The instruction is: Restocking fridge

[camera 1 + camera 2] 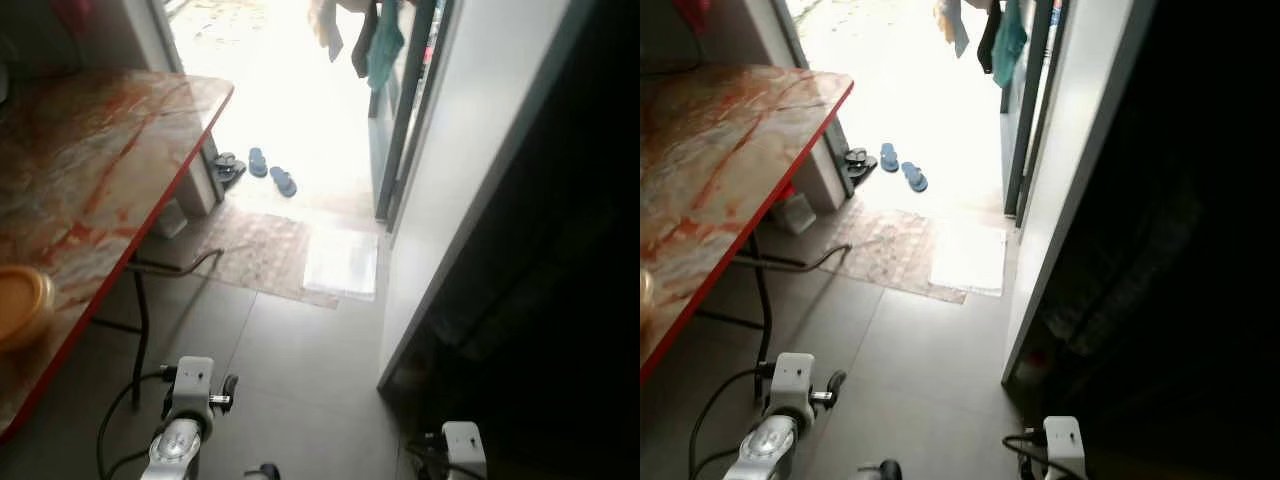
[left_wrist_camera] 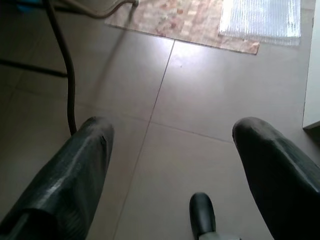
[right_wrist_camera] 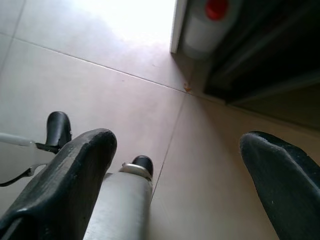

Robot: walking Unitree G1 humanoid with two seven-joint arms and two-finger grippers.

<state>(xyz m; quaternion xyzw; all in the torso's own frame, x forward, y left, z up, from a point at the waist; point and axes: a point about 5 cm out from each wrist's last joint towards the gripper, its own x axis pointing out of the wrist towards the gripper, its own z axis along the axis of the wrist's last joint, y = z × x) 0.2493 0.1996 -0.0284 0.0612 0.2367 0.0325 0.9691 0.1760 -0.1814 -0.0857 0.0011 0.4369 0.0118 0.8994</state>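
While both arms are moving, left gripper [image 2: 172,165] and right gripper [image 3: 175,165] stand wide and empty; the dark recess [image 1: 540,280] is possibly the fridge.

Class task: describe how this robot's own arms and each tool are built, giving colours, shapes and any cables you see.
The left arm is silver metal ending in a pale boxy wrist block, with black cables looping off it. The right arm shows a similar white block with dark wiring. The left tool and the right tool each have two broad, rounded black fingers with a finely textured surface.
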